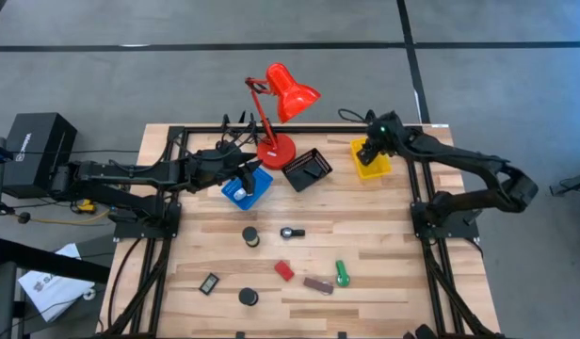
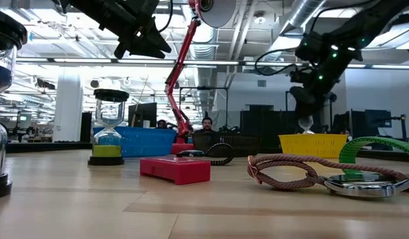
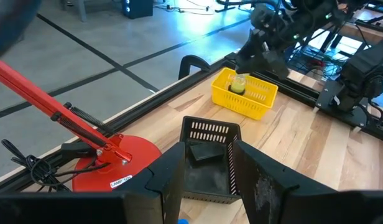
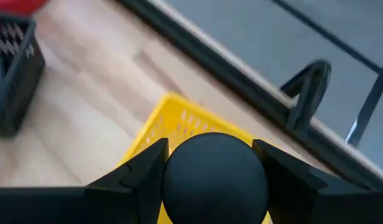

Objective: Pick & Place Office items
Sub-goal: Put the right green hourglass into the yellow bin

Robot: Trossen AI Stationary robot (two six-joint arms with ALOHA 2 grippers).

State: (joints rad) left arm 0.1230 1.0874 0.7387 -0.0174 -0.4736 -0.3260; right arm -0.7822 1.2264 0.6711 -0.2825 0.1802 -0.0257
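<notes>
- The right tool (image 1: pixel 369 151) hung over the yellow plastic tray (image 1: pixel 373 168) at the upper right of the high view, its fingers clamped on a black round-topped piece (image 4: pixel 214 177) that filled the gap between them in the right wrist view.
- The left tool (image 1: pixel 241 169) hovered over the blue plastic tray (image 1: pixel 257 191) near the frame's centre, fingers parted with nothing between them.
- A black slotted tray (image 1: pixel 307 169) lay between both trays, beside the red desk lamp (image 1: pixel 277 149).
- A red block (image 1: pixel 284 270), green-strapped watch and brown-strapped watch (image 1: pixel 318 284) lay on the wooden desk (image 1: pixel 403 273) in the lower centre, well apart from both tools.
- Bare boards stayed open at the desk's lower right.
</notes>
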